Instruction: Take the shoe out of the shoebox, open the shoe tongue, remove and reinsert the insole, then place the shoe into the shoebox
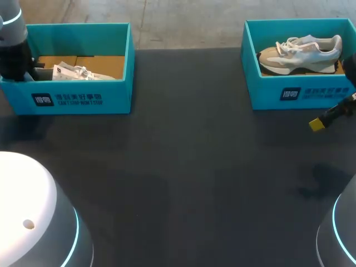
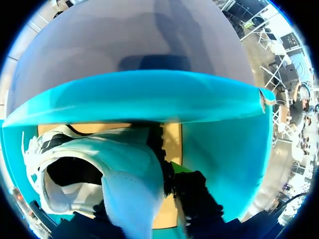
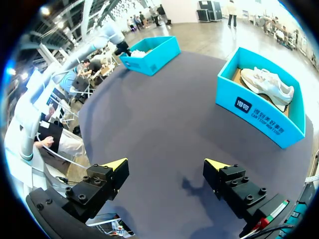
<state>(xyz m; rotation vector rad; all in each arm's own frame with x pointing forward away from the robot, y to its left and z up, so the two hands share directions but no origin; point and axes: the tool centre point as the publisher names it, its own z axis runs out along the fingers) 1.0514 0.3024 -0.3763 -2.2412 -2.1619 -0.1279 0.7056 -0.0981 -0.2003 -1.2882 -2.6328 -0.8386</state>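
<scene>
Nearest, over the table's (image 1: 183,167) right edge, the right gripper (image 3: 166,163) hangs wide open and empty. At the far right corner the right shoebox (image 1: 300,94) holds a beige shoe (image 1: 300,53). At the far left corner the left gripper (image 1: 25,65) is down inside the left shoebox (image 1: 78,97), against the white shoe (image 2: 114,169). I cannot tell whether it has hold, because the shoe hides that. A shallow hold could slip, or the shoe could snag the wall and drag the box up.

Right box (image 1: 300,95) open on top; its walls ring the shoe (image 1: 300,51). Left of it wide table (image 1: 189,167), then left box (image 1: 83,99), left arm (image 1: 14,50) inside.
</scene>
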